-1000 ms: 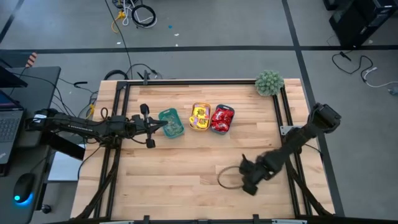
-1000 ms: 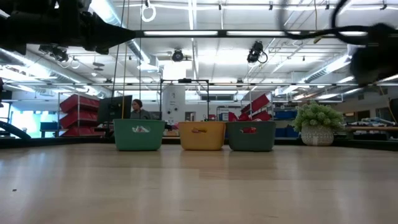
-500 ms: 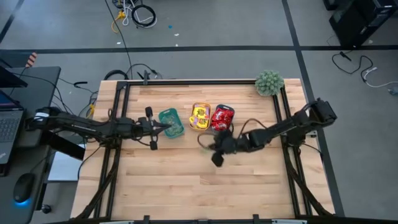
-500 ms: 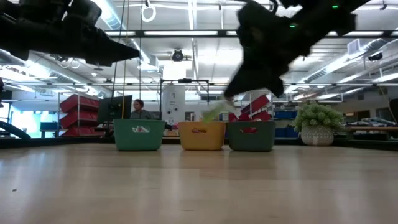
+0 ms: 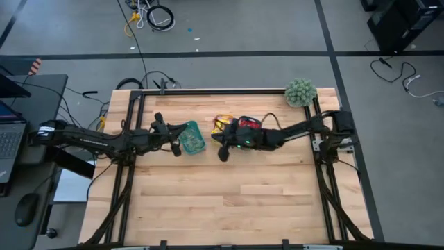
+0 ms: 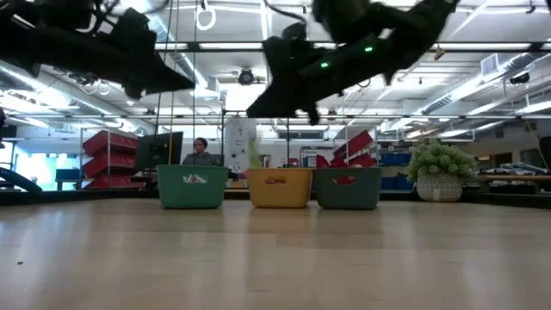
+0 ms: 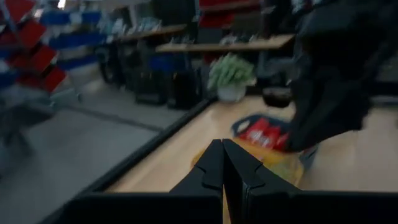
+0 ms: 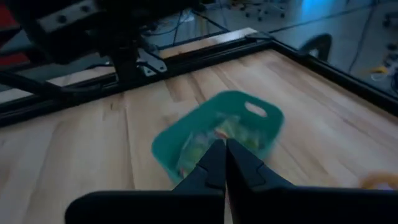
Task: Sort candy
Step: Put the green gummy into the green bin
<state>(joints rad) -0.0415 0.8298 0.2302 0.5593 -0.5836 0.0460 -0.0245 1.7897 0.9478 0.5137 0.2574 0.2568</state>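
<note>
— While both our arms hang this close over the row of trays, what do we have to fear?

— A knock, mostly. Our right gripper (image 5: 220, 146) hovers above the table just in front of the yellow tray (image 6: 279, 187), its arm stretched across the red-filled tray (image 6: 347, 188), fingers pressed together on nothing we can make out. Our left gripper (image 5: 177, 144) sits at the near side of the teal tray (image 5: 191, 137), likewise pinched shut and empty.

— And the candy (image 5: 245, 129)?

— Already in the trays, as far as we can see: red packets in one, yellow packets (image 5: 223, 126) in the middle, pale green pieces (image 8: 198, 147) in the teal one. We see none loose on the table (image 5: 222, 201).

— So the risk is to what's sorted?

— We think so. The trays look light; a low sweep by either arm could shove one, tip it, or spill sweets into its neighbour. The two grippers are also near each other, so a careless crossing could bring them together.

— And the plant (image 5: 300, 92)?

— Well apart in the corner; we judge it safe.
</note>
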